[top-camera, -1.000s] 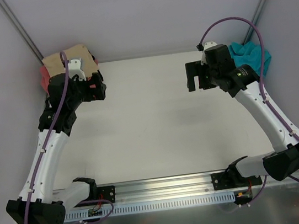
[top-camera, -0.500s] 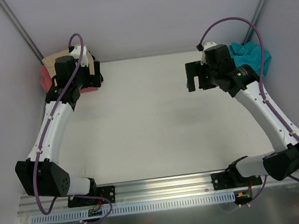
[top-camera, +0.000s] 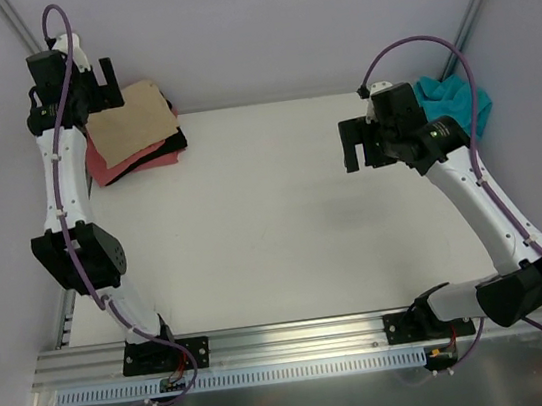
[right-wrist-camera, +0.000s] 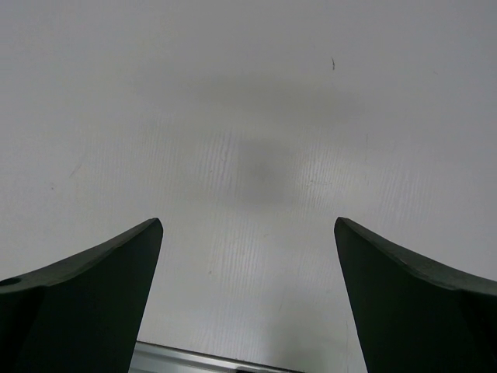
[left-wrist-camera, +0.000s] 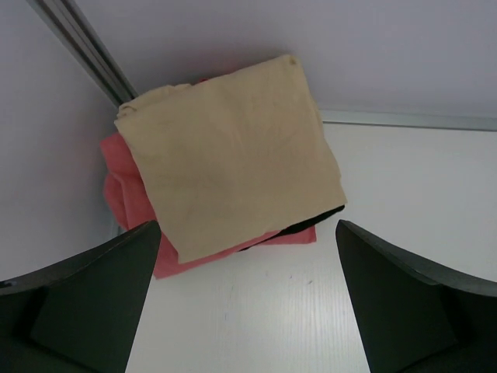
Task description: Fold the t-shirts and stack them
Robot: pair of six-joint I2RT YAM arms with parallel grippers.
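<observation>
T-shirts lie in the two far corners of my white table (top-camera: 274,223), and I judge the job most of the way through. In the far left corner sits the stack. The tan t-shirt (left-wrist-camera: 233,155) is on top, folded to a neat rectangle and turned a little askew. The coral-pink t-shirt (left-wrist-camera: 128,206) sticks out beneath it on the left and near sides. A thin black t-shirt (top-camera: 174,144) shows at the right edge, though I cannot tell whether it lies above or below the coral one. In the far right corner the teal t-shirt (top-camera: 448,97) is a crumpled heap, partly hidden behind my right arm, and it looks like the one left to fold.

As I read it, the tan shirt is placed and the step in hand is letting go and clearing away. The next move calls for reaching the teal heap, drawing it onto the open middle and spreading it flat.

My left gripper (top-camera: 98,86) hangs above the stack with its jaws wide apart and empty. In its wrist view the tan shirt lies between and beyond the fingers, apart from both. My right gripper (top-camera: 352,146) is spread wide too, holding nothing, over bare table. The teal shirt is near it but behind the wrist, outside the jaws.
</observation>
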